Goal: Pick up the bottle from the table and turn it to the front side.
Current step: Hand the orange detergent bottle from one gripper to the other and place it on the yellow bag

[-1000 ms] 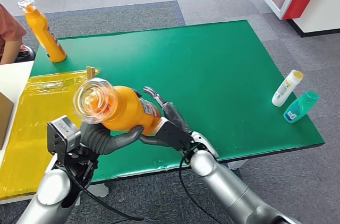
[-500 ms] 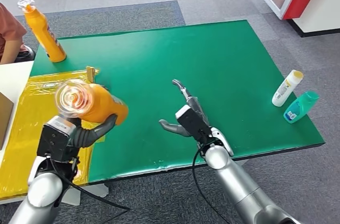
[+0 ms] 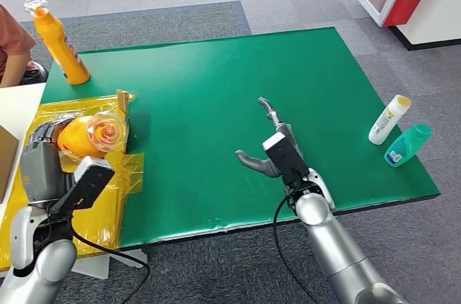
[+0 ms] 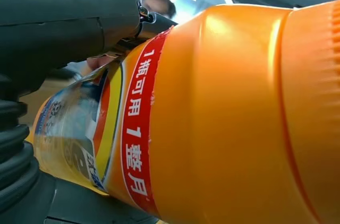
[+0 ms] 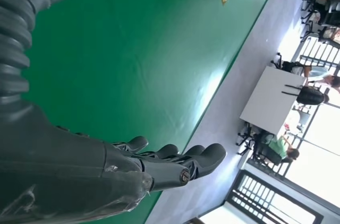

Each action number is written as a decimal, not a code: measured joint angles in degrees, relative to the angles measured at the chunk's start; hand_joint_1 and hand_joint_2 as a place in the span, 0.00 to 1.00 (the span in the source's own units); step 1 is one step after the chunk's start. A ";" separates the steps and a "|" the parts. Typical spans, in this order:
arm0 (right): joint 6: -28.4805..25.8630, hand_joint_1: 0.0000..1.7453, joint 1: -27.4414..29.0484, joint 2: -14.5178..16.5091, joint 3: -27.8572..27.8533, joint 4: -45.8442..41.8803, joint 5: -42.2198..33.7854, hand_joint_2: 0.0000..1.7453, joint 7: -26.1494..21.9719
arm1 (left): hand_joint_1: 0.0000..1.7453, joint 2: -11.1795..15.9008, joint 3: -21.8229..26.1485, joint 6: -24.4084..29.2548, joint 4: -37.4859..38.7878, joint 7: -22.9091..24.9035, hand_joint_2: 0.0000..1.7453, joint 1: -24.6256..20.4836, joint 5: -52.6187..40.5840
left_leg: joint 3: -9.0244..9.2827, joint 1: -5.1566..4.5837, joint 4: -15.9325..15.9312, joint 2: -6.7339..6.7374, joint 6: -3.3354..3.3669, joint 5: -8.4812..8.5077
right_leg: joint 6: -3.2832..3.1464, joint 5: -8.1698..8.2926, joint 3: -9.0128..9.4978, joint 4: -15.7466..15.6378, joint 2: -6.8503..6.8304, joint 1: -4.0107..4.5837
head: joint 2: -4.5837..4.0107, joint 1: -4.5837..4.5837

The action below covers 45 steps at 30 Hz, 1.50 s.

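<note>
An orange bottle (image 3: 89, 135) with a clear cap is held in my left hand (image 3: 46, 147) over the yellow sheet (image 3: 38, 181) at the table's left side, cap toward the camera. The left wrist view has the bottle's (image 4: 224, 112) orange body and red label band close up, with my left hand (image 4: 60, 22) gripping it. My right hand (image 3: 271, 147) hovers open above the green mat (image 3: 228, 88) near the front middle, fingers spread and holding nothing. In the right wrist view my right hand (image 5: 132, 165) is open over the green mat (image 5: 132, 59).
A second orange bottle (image 3: 57, 41) stands upright at the mat's back left corner. A white bottle (image 3: 389, 119) and a teal bottle (image 3: 408, 144) stand at the right edge. A person's sleeve (image 3: 11, 41) is at the far left. A white table (image 3: 15, 109) adjoins on the left.
My right hand let go of the orange bottle and moved right over the mat, opening. My left arm carried the bottle left and down toward the yellow sheet.
</note>
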 joint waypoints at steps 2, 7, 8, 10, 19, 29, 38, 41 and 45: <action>0.32 0.00 -0.08 -0.07 -0.53 -0.40 -0.09 1.00 0.12 | 1.00 0.40 1.26 0.78 1.91 1.18 1.00 0.16 -3.33 | 0.00 0.00 0.00 0.00 0.00 0.00 | 0.00 0.00 0.00 0.00 0.00 0.00 | 0.00 0.00; 1.33 0.00 -0.83 -0.54 -1.11 -0.54 0.24 1.00 0.39 | 1.00 1.36 3.41 2.18 7.82 2.45 1.00 0.31 -10.67 | 0.00 0.00 0.00 0.00 0.00 0.00 | 0.00 0.00 0.00 0.00 0.00 -0.01 | 0.00 0.00; 1.50 0.00 -1.06 -0.69 -1.11 -0.54 0.31 1.00 0.45 | 1.00 1.61 3.58 2.21 9.10 2.36 1.00 0.32 -11.42 | 0.00 0.00 0.00 0.01 0.00 0.00 | 0.00 0.00 0.00 0.00 0.00 -0.01 | 0.00 0.00; 1.81 0.00 -1.47 -0.98 -1.11 -0.54 0.40 1.00 0.56 | 1.00 2.08 3.74 1.83 11.58 2.04 1.00 0.32 -11.97 | 0.00 0.00 0.00 0.01 0.00 0.00 | 0.00 0.00 0.00 0.00 0.00 -0.01 | 0.00 0.00; 2.77 0.00 -2.40 -1.59 -1.11 -0.54 0.78 1.00 0.72 | 1.00 4.27 3.66 -1.14 19.49 -0.94 1.00 0.01 -11.03 | 0.00 0.00 0.00 0.01 0.00 0.00 | -0.01 0.00 -0.02 0.01 0.01 0.01 | 0.00 -0.01; 2.97 0.00 -3.23 -2.39 -1.93 -2.21 -1.31 1.00 -0.23 | 1.00 5.91 3.71 -2.04 25.25 -1.05 1.00 -0.59 -11.57 | -0.01 0.00 0.00 0.01 0.00 0.00 | -0.01 0.00 -0.02 0.00 0.00 0.00 | 0.00 0.00; 3.31 0.00 -3.78 -3.60 -3.47 -5.56 -2.17 1.00 -0.43 | 0.00 6.45 4.33 -1.64 28.92 -0.75 1.00 -1.03 -11.81 | -0.01 0.00 0.00 0.01 0.00 0.00 | -0.01 0.00 -0.02 0.01 0.00 0.01 | 0.00 -0.01; 3.46 0.00 -3.73 -3.79 -3.60 -6.56 -2.21 1.00 -0.44 | 0.00 6.44 4.67 -1.62 29.11 -0.69 1.00 -0.93 -11.87 | -0.01 0.00 0.00 0.01 0.00 0.00 | -0.01 0.00 -0.02 0.01 0.01 0.01 | 0.00 -0.01; 3.55 0.00 -3.69 -3.92 -3.61 -7.48 -2.28 1.00 -0.49 | 0.00 6.44 4.98 -1.62 29.12 -0.67 1.00 -0.66 -11.90 | -0.01 0.00 0.00 0.01 0.00 0.00 | -0.01 0.00 -0.02 0.01 0.00 0.00 | 0.00 -0.01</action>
